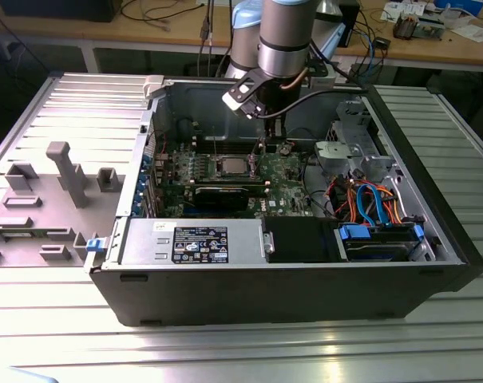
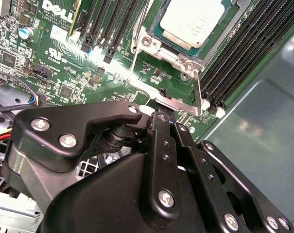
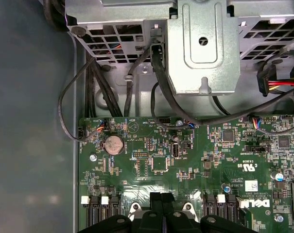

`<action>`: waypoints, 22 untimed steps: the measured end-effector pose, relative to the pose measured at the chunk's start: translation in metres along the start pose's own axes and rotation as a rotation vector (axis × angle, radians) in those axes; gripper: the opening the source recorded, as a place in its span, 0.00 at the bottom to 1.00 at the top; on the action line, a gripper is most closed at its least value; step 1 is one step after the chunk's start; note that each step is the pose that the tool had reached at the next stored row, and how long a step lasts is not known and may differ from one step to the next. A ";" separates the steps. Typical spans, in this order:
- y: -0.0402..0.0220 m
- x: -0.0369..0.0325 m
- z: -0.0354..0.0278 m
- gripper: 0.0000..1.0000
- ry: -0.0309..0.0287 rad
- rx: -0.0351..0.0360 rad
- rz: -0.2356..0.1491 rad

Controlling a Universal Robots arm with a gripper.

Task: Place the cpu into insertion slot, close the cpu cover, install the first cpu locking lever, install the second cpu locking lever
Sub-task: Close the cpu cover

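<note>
In the exterior view an open computer case (image 1: 305,297) lies on a ribbed metal table (image 1: 225,355). The arm reaches down into it. The gripper (image 1: 267,144) hangs low over the green board (image 1: 287,171), just to the exterior view's right of the cpu (image 1: 234,166).

In the second wrist view the cpu (image 2: 193,19) sits flat in the insertion slot (image 2: 143,42), and the cpu cover (image 2: 181,58) lies flat around it. A thin lever (image 2: 198,92) runs from the socket corner toward the gripper (image 2: 168,121). Its 2 fingers are drawn together, with their tips near the lever's end. I cannot tell whether they touch it.

In the first wrist view the gripper (image 3: 161,198) has its 2 fingers pressed side by side above the board (image 3: 151,165), near a coin battery (image 3: 113,144).
</note>
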State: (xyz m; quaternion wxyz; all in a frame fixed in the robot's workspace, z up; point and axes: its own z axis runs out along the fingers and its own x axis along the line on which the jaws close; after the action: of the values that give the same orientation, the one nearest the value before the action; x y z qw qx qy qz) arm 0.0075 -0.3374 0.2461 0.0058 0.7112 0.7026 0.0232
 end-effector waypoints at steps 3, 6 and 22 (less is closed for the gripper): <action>-0.0007 0.0000 0.0000 0.11 0.0000 0.0000 0.000; -0.0016 0.0000 -0.0001 0.11 0.0000 0.0000 0.000; -0.0079 -0.0001 -0.0003 0.11 0.0000 0.0000 0.000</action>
State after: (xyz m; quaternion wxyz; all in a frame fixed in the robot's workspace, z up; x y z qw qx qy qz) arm -0.0005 -0.3373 0.2461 0.0058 0.7111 0.7026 0.0232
